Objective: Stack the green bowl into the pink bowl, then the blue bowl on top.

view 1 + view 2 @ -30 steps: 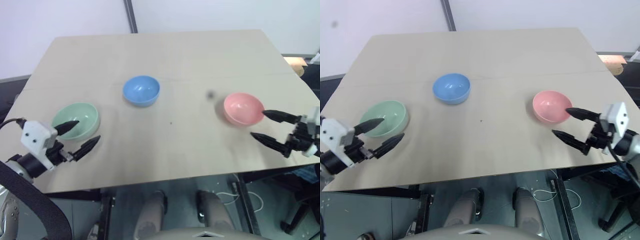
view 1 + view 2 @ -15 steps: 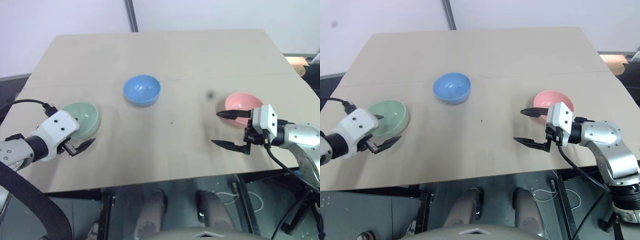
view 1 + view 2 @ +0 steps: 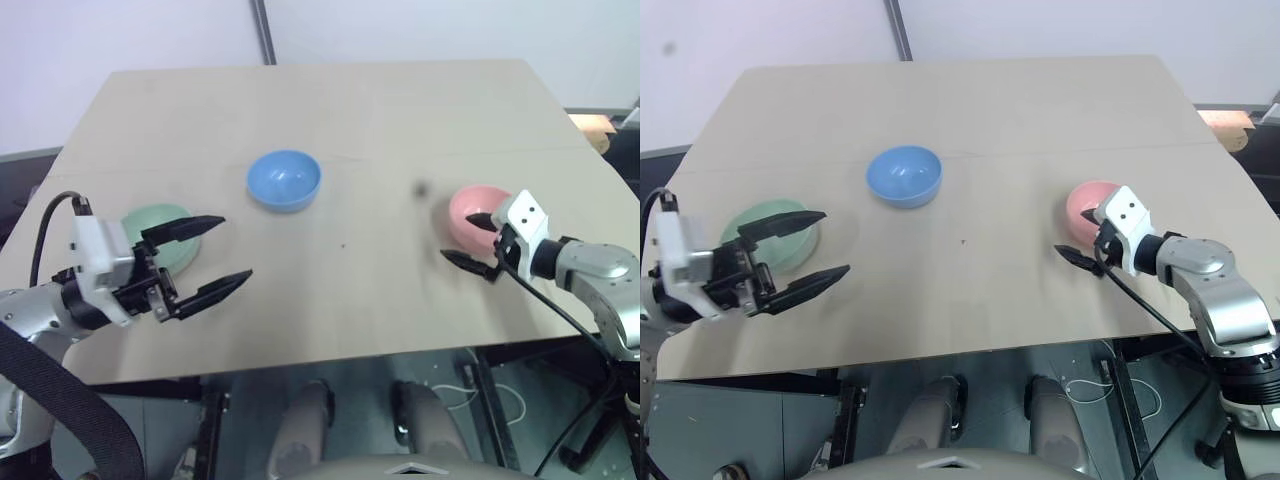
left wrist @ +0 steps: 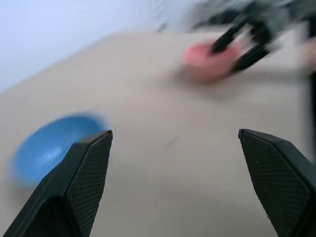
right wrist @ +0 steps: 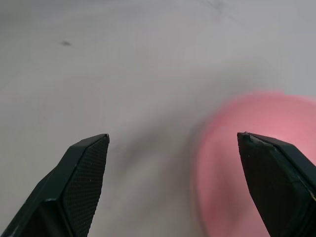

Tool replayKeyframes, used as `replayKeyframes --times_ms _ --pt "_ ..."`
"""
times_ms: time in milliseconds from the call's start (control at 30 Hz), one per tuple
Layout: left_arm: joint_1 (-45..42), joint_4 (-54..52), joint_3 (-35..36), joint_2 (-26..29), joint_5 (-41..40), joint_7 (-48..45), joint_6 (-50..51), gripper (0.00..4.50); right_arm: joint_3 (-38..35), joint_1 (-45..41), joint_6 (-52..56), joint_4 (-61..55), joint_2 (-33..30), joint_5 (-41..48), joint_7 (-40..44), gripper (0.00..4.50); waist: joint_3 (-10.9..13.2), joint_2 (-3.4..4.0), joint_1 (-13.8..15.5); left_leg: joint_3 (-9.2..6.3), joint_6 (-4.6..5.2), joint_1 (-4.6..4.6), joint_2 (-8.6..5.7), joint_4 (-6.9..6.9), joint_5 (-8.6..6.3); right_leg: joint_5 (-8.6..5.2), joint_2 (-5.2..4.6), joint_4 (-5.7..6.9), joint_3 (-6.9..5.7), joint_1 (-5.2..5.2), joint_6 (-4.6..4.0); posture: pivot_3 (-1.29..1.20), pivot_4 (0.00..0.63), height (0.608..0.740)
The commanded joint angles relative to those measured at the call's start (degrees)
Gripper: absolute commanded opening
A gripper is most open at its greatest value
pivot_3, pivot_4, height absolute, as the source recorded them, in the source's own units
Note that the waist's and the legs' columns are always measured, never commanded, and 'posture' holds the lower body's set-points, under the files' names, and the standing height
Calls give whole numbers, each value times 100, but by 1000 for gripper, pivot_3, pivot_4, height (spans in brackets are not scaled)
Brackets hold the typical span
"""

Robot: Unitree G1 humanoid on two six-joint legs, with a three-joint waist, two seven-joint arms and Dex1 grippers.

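Observation:
Three bowls rest apart on the wooden table [image 3: 400, 110]. The green bowl [image 3: 150, 222] is at the left, the blue bowl [image 3: 284, 180] sits further back in the middle, and the pink bowl [image 3: 477, 203] is at the right. My left gripper [image 3: 236, 247] is open and empty. It hovers just right of the green bowl and points toward the table's middle, with its wrist block covering the bowl's near side. My right gripper [image 3: 458, 236] is open at the pink bowl's near-left rim, one finger over the bowl and one on the table side. Nothing is held.
The table's front edge runs just below both grippers. A black post [image 3: 262, 30] rises behind the far edge. Cables and dark gear [image 3: 600, 420] lie on the floor at the right. Bare tabletop [image 3: 340, 250] lies between the bowls.
My left gripper rose and swung right, from beside the green bowl's near side to pointing across the table. My right gripper turned and moved up to the pink bowl's rim. Both stayed open.

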Motion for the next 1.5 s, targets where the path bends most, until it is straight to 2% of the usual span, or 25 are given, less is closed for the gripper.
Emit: replayKeyframes --times_ms 33,233,300,333,400,500,533,567,600,700,867,933,1033,1133,1167,1200,1300,1333,1367,1433,1500 --pt "-286 249 9 163 -534 -595 65 4324 -247 -66 659 -327 0 201 -253 4500 0 0 -3 0 0 0 0 -1 0 0 1 0 0 0 0 0 150 740" --pt "-560 469 -289 152 -575 -981 74 4324 93 -238 833 -12 175 -177 -731 4500 0 0 -18 1 1 2 1 0 0 0 3 0 1 2 2 0 150 740" --pt "-595 510 -379 119 -567 -990 92 4500 189 -431 838 234 310 -310 -874 3750 0 0 -35 2 1 4 6 0 0 0 10 0 3 2 1 0 150 740" --pt "-610 526 -422 104 -556 -979 89 4500 245 -521 803 328 339 -383 -902 3599 0 0 -35 2 1 4 6 0 0 0 10 1 3 2 1 0 150 740" --pt "-628 565 -493 49 -477 -928 14 4500 386 -650 689 441 379 -530 -941 2747 1 2 -34 1 1 4 7 0 0 1 11 1 4 2 1 0 150 740" --pt "-626 591 -532 -50 -426 -794 -14 4500 572 -726 423 491 474 -785 -1052 1275 1 1 -30 1 1 2 7 0 0 3 12 0 3 1 -3 0 150 740" --pt "-624 591 -528 -75 -398 -756 -30 4500 595 -719 165 503 539 -896 -1123 594 1 2 -28 0 1 2 7 0 0 4 12 0 3 1 -4 0 150 740" --pt "-627 606 -530 -94 -355 -733 -64 4500 632 -713 -112 518 588 -993 -1146 221 0 0 -28 0 1 2 7 -1 0 4 12 0 3 1 -5 0 150 740" --pt "-626 621 -515 -119 -318 -706 -107 4500 743 -677 -505 482 562 -1116 -1045 97 -1 -2 -27 0 1 2 7 -1 0 5 12 0 3 1 -4 0 150 740" --pt "-613 684 -463 -164 -171 -600 -229 4500 925 -569 -1217 230 611 -1023 -530 97 -1 -2 -30 1 1 6 7 0 0 2 13 0 4 3 2 0 150 740" --pt "-579 821 -443 -254 221 -91 -352 4500 1548 -801 -1233 -394 1114 -642 137 97 0 1 -56 -2 1 6 21 -1 0 4 27 1 5 2 -1 0 150 740" --pt "-546 796 -467 -300 388 223 -320 4500 1846 -1032 -1303 -136 1441 -857 73 97 0 1 -89 -3 1 9 22 -1 0 6 29 1 4 3 -4 0 150 740" --pt "-471 782 -536 -232 663 651 -110 4500 2223 -1343 -1596 469 1549 -1357 86 97 -2 -3 -93 -7 0 12 22 0 1 7 30 2 1 8 -7 0 150 740" --pt "-393 720 -417 -227 755 895 -79 4500 2388 -1594 -1674 952 1749 -1326 351 97 -2 -3 -84 -12 -1 8 18 3 1 10 28 0 -1 9 -11 0 150 740" --pt "-357 704 -402 -212 802 928 -86 4500 2409 -1654 -1690 1061 1812 -1331 388 466 -2 -3 -85 -12 -1 9 18 3 1 11 28 -1 -2 9 -12 0 150 740" --pt "-317 676 -380 -208 834 996 -61 4500 2441 -1727 -1723 1201 1879 -1384 389 466 -2 -3 -96 -12 -1 7 18 2 1 15 29 -1 -2 8 -21 0 150 740" --pt "-204 444 -318 -226 1246 1652 6 4500 2581 -1834 -1918 1423 1868 -1596 563 1642 -1 -1 -150 -11 -1 8 21 -4 1 25 32 0 0 1 -16 0 150 740" --pt "-136 350 -322 -206 1491 1873 -12 4500 2545 -1823 -1911 1409 1889 -1595 551 1884 -1 -1 -150 -11 -1 8 21 -4 1 25 32 0 0 1 -16 0 150 740" --pt "-21 222 -322 -143 1735 2036 12 4500 2470 -1785 -1799 1278 1872 -1530 581 2491 -1 -1 -150 -11 -1 8 21 -4 1 26 32 0 -1 1 -16 0 150 740" --pt "225 -26 -255 -43 2246 2352 5 4500 2223 -1646 -1613 822 1815 -1138 799 3234 -1 -1 -150 -11 -1 8 21 -4 1 26 32 0 0 2 -16 0 150 740" --pt "543 -285 -130 148 2854 2654 106 4500 1780 -1468 -1347 141 1797 -347 1074 3234 0 -1 -145 -12 -2 6 21 -5 1 26 32 -1 0 1 -16 0 150 740"
